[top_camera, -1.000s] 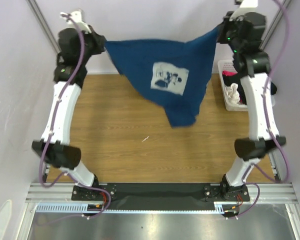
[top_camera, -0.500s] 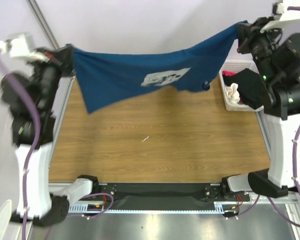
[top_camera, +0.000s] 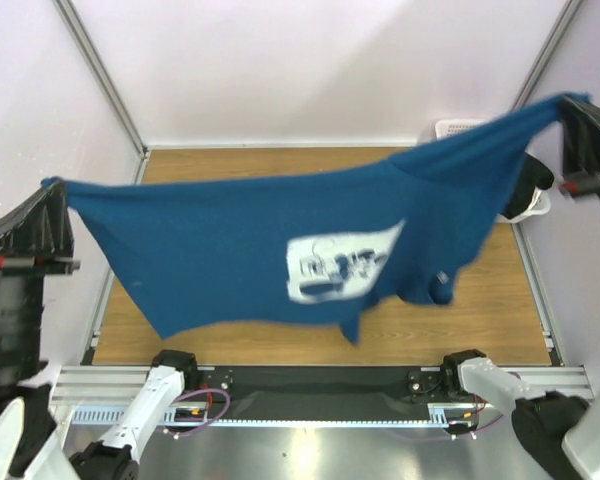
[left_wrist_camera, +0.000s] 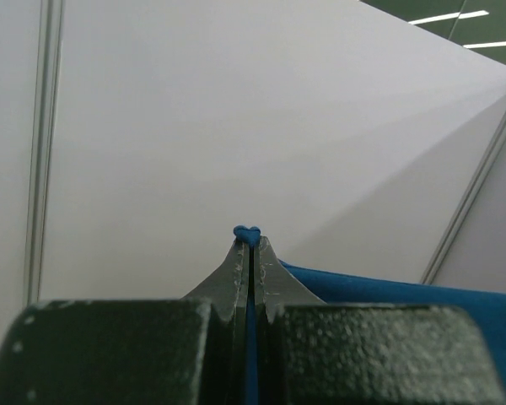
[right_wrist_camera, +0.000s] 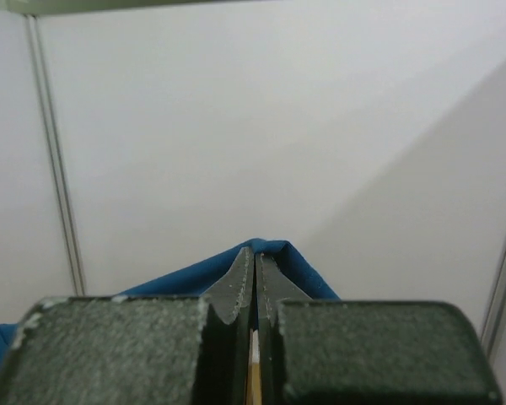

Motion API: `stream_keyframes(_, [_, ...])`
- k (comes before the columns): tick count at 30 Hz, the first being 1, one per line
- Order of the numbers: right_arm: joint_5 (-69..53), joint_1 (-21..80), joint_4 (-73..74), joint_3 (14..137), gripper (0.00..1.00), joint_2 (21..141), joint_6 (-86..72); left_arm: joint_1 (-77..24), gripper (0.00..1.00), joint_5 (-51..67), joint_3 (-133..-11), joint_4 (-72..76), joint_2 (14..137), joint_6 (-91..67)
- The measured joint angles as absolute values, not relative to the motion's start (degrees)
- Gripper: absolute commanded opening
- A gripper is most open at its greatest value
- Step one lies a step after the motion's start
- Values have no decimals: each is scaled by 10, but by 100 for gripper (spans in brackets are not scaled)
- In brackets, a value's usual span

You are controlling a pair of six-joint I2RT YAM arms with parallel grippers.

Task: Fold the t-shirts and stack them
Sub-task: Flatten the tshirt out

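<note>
Two pinch points: left gripper point(left_wrist_camera: 250, 246) and right gripper point(right_wrist_camera: 255, 257) each clamped on opposite edge of dark blue t-shirt point(top_camera: 230, 240), stretched midair above table point(top_camera: 280, 165). Cloth soft, light, sags centrally; grip corners.

blue t-shirt point(top_camera: 210, 250) spanning table point(top_camera: 500, 300), basket point(top_camera: 450, 128) far right

No text, brand or number can be read anywhere; the white print point(top_camera: 342, 262) on the dark blue t-shirt point(top_camera: 210, 250) is only a blurred picture.
</note>
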State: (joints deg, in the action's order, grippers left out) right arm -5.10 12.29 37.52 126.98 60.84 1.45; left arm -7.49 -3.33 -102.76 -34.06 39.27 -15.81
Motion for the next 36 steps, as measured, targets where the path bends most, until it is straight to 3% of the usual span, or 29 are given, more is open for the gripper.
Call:
stream_keyframes(6, [-72, 80, 389, 1273, 0, 548, 3, -75, 1, -51, -1117, -432, 398, -180])
stream_keyframes(11, [-85, 58, 388, 1229, 0, 535, -11, -75, 0, -90, -1104, -447, 397, -190])
stream_keyframes(24, [-82, 57, 303, 841, 0, 620, -13, -75, 0, -135, -607, -279, 459, -210])
stream_keyframes(30, [-92, 57, 219, 711, 0, 697, -20, -75, 0, -144, -488, -119, 526, -204])
stream_keyframes(36, [-106, 60, 118, 737, 0, 854, -30, -75, 0, -153, -485, 40, 720, -176])
